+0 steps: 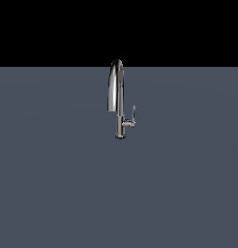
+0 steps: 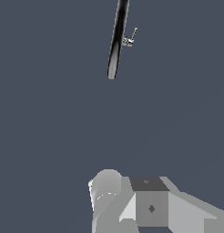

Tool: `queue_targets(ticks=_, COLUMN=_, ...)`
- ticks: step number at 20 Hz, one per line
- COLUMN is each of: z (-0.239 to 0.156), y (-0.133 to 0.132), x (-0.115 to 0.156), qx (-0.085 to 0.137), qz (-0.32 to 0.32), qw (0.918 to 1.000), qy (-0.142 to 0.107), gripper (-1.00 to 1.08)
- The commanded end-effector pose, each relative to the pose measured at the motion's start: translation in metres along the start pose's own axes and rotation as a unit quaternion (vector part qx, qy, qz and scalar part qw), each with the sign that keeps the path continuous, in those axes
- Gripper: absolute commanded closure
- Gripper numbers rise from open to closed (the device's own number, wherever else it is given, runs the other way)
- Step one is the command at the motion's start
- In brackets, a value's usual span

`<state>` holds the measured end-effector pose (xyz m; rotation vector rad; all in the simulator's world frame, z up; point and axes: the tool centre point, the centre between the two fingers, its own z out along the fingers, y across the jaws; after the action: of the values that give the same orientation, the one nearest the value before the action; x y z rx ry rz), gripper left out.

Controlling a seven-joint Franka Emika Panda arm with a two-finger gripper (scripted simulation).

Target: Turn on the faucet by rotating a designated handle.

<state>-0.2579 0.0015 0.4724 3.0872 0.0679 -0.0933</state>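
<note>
The chrome faucet [image 1: 114,87] stands upright on the flat grey surface in the middle of the exterior view, its arched spout rising to the dark background. The handle [image 1: 133,115], a thin lever on a short stub, sticks out from the stem toward the exterior view's right and points up. In the wrist view the faucet [image 2: 116,45] is seen from above, far from me, with the handle [image 2: 133,34] beside it. My gripper [image 2: 150,185] shows only as grey blocks at the frame's edge, well apart from the faucet. How its jaws stand is unclear. The arm is out of the exterior view.
A plain grey floor [image 1: 53,184] spreads around the faucet in every direction. A black background lies above it.
</note>
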Motion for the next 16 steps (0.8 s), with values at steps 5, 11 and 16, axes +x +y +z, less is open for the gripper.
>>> queue_targets(ticks=5, z=0.000, y=0.000, x=0.002, qx=0.003, qz=0.003, qw=1.0000, qy=-0.002, gripper=1.08)
queue_targets(ticks=11, z=0.001, y=-0.001, x=0.014, qx=0.018, qz=0.017, qw=0.9996, qy=-0.014, gripper=1.08)
queue_targets(ticks=16, z=0.003, y=-0.002, x=0.032, qx=0.040, qz=0.038, qw=0.9979, qy=-0.033, gripper=1.08)
